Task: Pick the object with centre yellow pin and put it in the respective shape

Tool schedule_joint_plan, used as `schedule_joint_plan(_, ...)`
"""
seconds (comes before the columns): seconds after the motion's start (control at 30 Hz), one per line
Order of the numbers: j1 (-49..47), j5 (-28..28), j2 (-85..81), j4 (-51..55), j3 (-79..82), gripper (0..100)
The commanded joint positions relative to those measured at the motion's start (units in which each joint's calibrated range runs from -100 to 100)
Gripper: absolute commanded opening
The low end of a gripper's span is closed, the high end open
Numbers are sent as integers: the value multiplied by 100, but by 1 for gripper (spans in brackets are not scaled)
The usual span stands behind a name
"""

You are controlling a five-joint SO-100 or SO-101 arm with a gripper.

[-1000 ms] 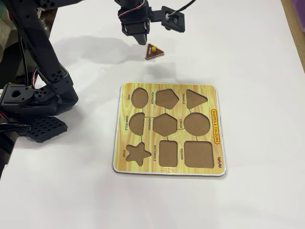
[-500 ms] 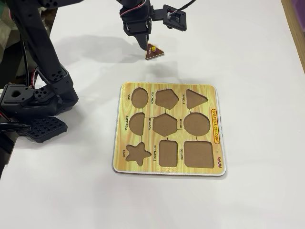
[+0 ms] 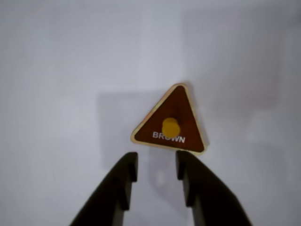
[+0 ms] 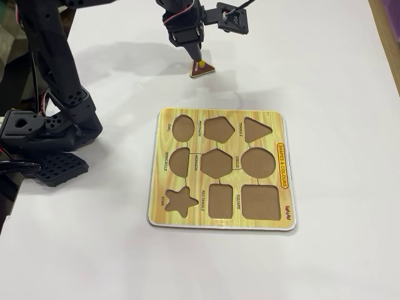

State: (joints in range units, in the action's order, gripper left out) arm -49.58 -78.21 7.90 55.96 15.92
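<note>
A brown triangle piece (image 3: 173, 123) with a cream edge, the word BROWN and a yellow centre pin (image 3: 170, 127) lies flat on the white table. In the wrist view my gripper (image 3: 156, 164) is open and empty, its two dark fingers just short of the piece's lower edge. In the fixed view the gripper (image 4: 195, 59) hangs right above the triangle piece (image 4: 201, 70) at the top centre. The yellow shape board (image 4: 164, 187) with several empty cut-outs lies below it; its triangle slot (image 4: 256, 129) is at the top right.
The arm's black base (image 4: 44, 125) stands at the left table edge. The board holds several empty slots, among them oval (image 4: 182, 127), star (image 4: 181, 201) and square (image 4: 259, 201). A wooden edge (image 4: 389, 25) runs along the right side.
</note>
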Motion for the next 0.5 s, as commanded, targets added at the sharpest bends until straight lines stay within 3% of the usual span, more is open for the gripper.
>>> schedule_joint_plan(0.0,75,-19,-29,-64,-270,10)
schedule_joint_plan(0.47,173,18,222,-64,-261,10)
